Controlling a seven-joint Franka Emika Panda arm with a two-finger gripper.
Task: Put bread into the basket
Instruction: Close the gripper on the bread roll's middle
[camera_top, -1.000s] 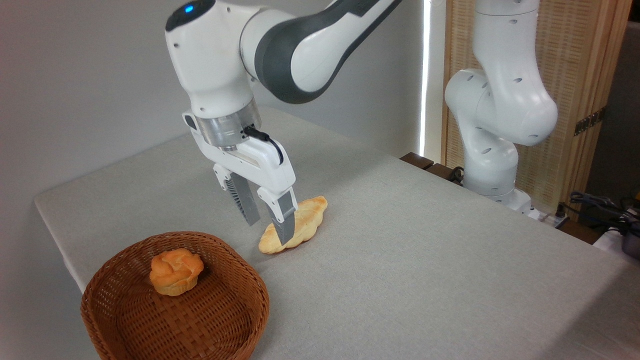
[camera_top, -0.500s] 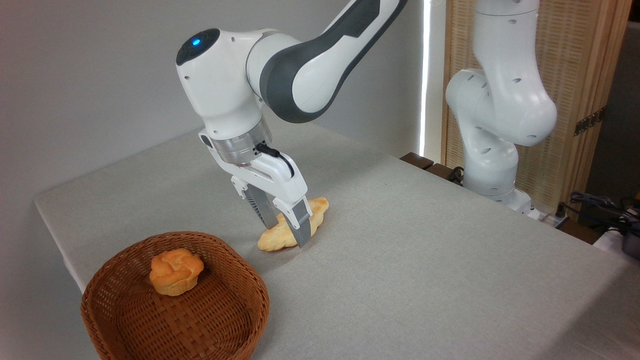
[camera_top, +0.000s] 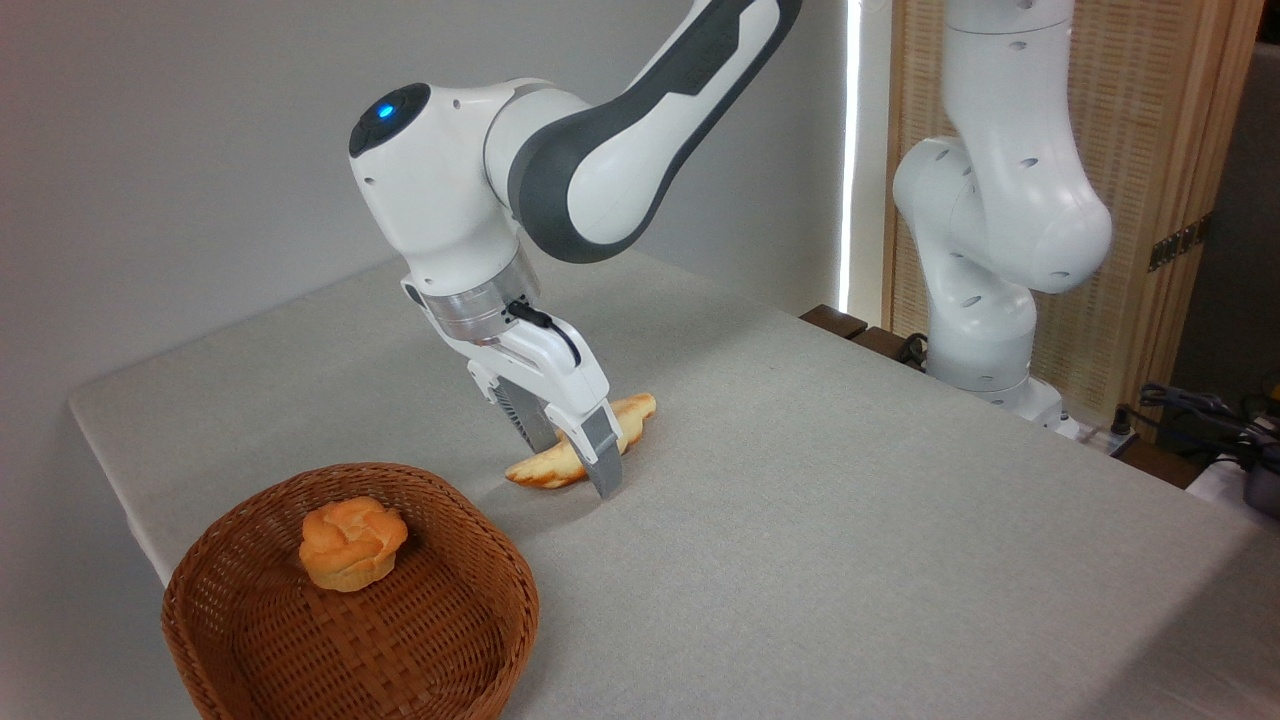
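The bread (camera_top: 632, 412), a long pale golden loaf, lies on the grey table (camera_top: 850, 540) just right of the basket. My gripper (camera_top: 577, 468) is down at the table with one finger on each side of the loaf's middle, still open. The loaf looks narrow and tipped on its edge, and its two pointed ends stick out past the fingers. The round reddish-brown wicker basket (camera_top: 240, 520) stands at the front left corner, apart from the gripper. Part of the loaf is hidden behind the near finger (camera_top: 600, 455).
A small round orange bun (camera_top: 350, 543) sits inside the basket, towards its back. The table's left edge runs close beside the basket. The arm's white base (camera_top: 985, 310) stands at the back right, with cables (camera_top: 1200, 410) and a wooden screen (camera_top: 1150, 150) beyond it.
The gripper came down from above the loaf to the table and tilted. Its fingers are open around the loaf, which now looks narrower and tipped. Basket and bun have not moved.
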